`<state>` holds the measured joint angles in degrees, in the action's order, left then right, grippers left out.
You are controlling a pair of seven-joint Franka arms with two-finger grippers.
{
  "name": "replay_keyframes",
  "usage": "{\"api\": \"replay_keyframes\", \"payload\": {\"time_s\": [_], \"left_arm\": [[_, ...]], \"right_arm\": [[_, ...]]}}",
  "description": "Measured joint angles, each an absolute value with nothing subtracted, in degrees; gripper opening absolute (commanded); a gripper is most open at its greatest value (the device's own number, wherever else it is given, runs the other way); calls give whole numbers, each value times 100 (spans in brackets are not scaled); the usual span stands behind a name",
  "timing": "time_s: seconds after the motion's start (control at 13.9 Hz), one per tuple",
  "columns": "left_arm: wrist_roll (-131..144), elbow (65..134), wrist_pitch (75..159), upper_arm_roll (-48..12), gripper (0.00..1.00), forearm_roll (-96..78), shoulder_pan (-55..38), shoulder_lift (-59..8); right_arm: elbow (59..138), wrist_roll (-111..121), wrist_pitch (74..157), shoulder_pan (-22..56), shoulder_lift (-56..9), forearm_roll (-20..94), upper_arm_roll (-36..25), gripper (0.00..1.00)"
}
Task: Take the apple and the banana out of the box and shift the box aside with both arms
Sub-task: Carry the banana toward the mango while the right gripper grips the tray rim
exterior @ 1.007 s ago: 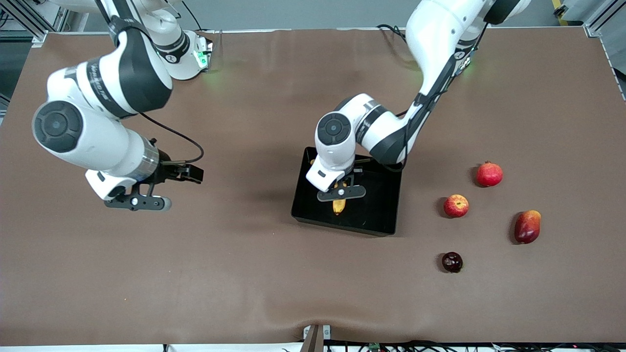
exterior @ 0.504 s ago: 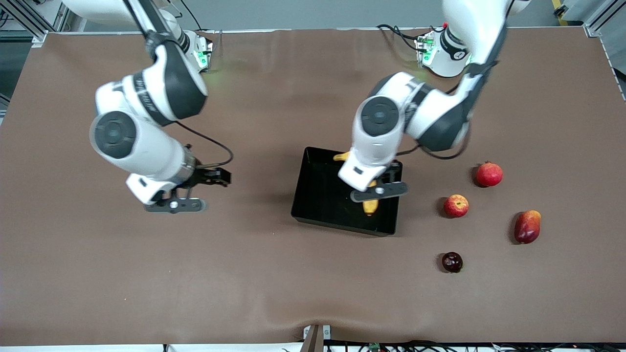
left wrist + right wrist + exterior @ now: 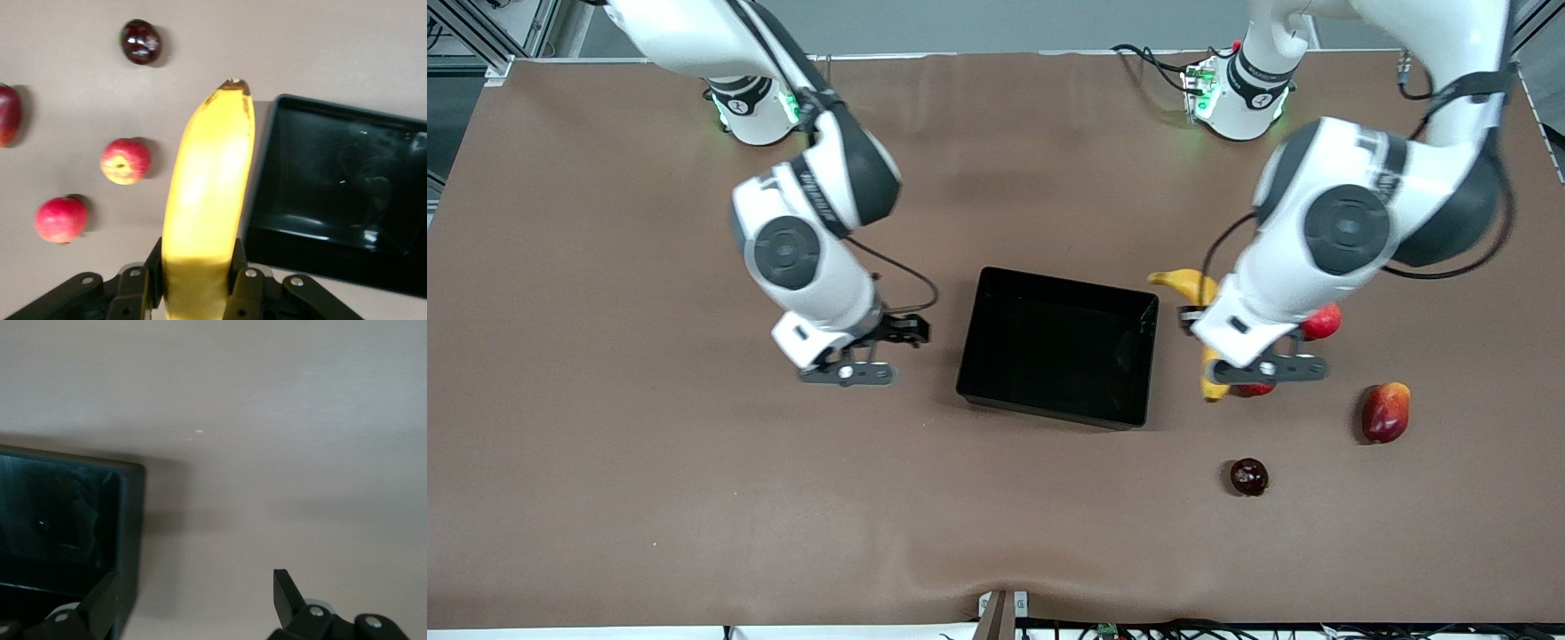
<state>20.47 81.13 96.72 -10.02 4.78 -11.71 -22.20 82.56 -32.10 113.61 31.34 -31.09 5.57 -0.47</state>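
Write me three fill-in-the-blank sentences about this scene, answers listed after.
1. The left gripper is shut on the ______.
2. The black tray holds ______ fruit.
3. The right gripper, fingers open, hangs beside the tray toward the ______ arm's end of the table.

Missing words: banana; no; right

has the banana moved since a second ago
Yes. The banana, held in the shut left claw, has gone from over the tray out past the tray's wall toward the left arm's end, and now hangs by the apple.
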Motion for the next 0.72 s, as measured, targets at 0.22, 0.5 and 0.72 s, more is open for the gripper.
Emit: {"api": "replay_keyframes", "payload": {"time_s": [0.22,0.5,0.72], "left_arm": [[1350,8135,9555,-999,0,472,-764,-2208],[690,8188,9401,-988,0,473,-426,-2208],[161,8302,9355,-964,0,525,-116,-2208]], "right_arm": [[8262,-3942,11786,3474,-3487,557,-46,100],[8261,-4634,12184,3843,-3896,556,-46,100],[8260,-4767,12274,3986,-4003,553,-48,100]]}}
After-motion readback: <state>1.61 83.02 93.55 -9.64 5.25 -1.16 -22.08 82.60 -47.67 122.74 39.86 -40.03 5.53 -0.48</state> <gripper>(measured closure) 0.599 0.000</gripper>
